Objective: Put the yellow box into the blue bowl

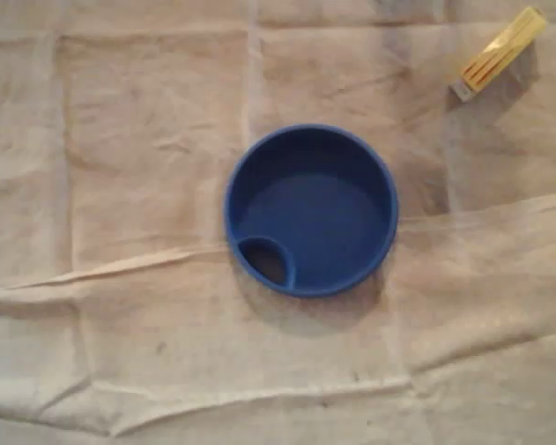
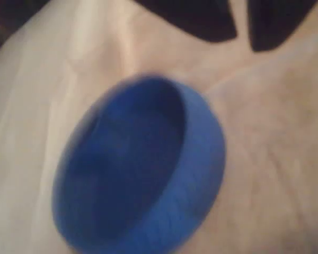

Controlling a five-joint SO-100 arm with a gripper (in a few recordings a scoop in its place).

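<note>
Yellow box (image 1: pixel 499 51) is lying at upper right of overhead view, well apart from centre blue bowl (image 1: pixel 310 210); gripper (image 2: pixel 244 41) is hanging nearly shut, empty; box prob. light, stiff, so pinch across narrow sides.

Wrist view: blue bowl (image 2: pixel 143 169) blurred, its bottom rim cut off; gripper (image 2: pixel 244 43) cropped by the top edge.

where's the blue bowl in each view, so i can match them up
Overhead view: the blue bowl sits near the middle of the picture, slightly right of centre.
Wrist view: the blue bowl is large and blurred at lower left and centre, below the pincer.
Shared landmark: the creased cream cloth under it.
</note>
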